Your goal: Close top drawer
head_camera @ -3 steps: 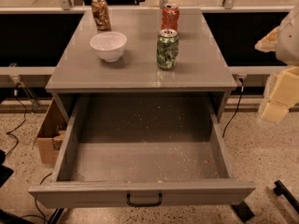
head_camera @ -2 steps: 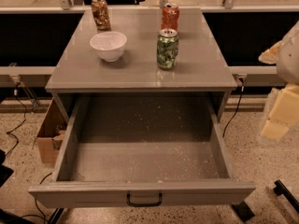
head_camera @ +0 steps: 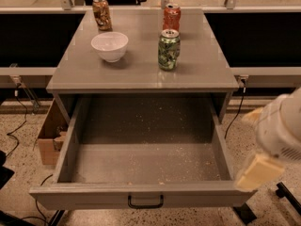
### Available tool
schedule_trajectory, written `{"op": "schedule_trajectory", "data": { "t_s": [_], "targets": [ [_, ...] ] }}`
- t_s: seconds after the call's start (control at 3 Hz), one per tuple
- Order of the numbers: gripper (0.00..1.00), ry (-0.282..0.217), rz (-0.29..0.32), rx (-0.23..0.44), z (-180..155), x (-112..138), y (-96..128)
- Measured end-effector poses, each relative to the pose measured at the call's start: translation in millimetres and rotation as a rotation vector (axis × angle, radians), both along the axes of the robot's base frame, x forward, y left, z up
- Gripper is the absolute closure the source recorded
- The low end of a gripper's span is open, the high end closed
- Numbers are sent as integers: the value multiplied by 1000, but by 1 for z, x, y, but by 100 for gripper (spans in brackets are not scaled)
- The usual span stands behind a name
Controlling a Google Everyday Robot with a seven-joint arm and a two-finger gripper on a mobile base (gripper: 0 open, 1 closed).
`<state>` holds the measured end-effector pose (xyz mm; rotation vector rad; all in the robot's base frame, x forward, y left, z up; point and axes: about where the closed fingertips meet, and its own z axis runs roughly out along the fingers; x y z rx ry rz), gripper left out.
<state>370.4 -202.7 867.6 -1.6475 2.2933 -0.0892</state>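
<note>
The top drawer (head_camera: 94, 195) is a wide grey metal drawer, pulled far out from under the table top. Its flat front faces me with a small black loop handle (head_camera: 146, 202) at the centre. Its deep floor is speckled with pale crumbs and holds nothing else. My gripper (head_camera: 256, 144) is at the right, just outside the drawer's right front corner. Its white body is blurred. Two cream fingertips (head_camera: 259, 171) show well apart, so it is open and empty. It is near the drawer's right wall, and I cannot tell whether they touch.
On the grey table top (head_camera: 202, 72) stand a white bowl (head_camera: 109, 45), a green can (head_camera: 168, 50), a red can (head_camera: 171, 17) and a brown can (head_camera: 101, 13). A cardboard box (head_camera: 48, 138) sits on the floor at the left. Cables lie at the left.
My gripper has moved down and a little left, from beside the table top to beside the drawer's right front corner. The drawer and the things on the table have not moved.
</note>
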Motion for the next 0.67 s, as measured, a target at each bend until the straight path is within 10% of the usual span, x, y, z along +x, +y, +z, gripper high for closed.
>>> {"op": "schedule_trajectory", "data": {
  "t_s": [0.67],
  "targets": [
    [66, 90, 29, 158, -138, -64, 38]
  ]
}}
